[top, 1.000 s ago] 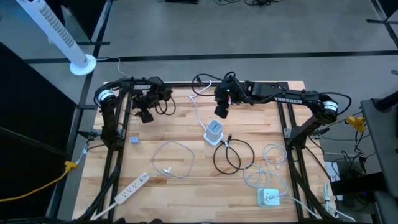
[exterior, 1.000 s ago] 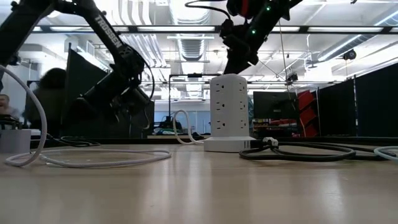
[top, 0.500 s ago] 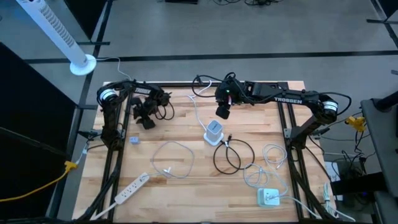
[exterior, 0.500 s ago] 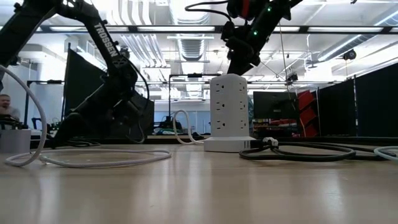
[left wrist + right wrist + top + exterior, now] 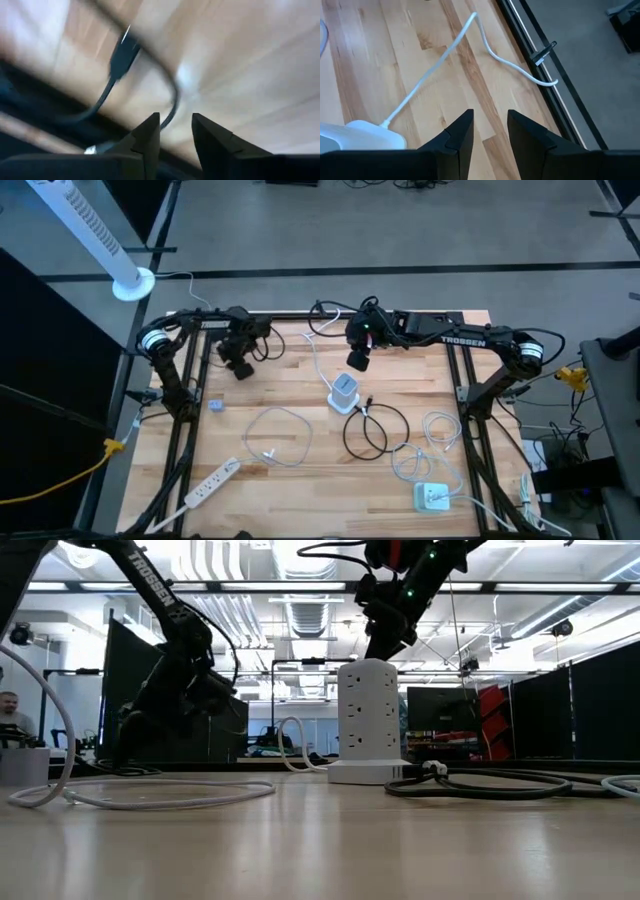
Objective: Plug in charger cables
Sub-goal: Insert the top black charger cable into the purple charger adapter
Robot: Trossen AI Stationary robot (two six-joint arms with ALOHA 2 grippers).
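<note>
My left gripper hovers open over the table's far left corner, pointing steeply down. A thin black charger cable with a dark plug lies on the wood just ahead of its fingers, blurred and not between them. My right gripper hangs open above and behind the white socket tower, with nothing between its fingers. A black cable loop lies by the tower's base. A white cable loop lies left of centre and more white cables lie at the right.
A long white power strip lies at the near left and a white charger block at the near right. A small block sits at the left. The tower's white cord runs off the far edge. Bare wood shows in the near middle.
My left gripper has dipped toward the table near the black cable, tipping as it went. Its arm has drawn back toward the table's left edge.
</note>
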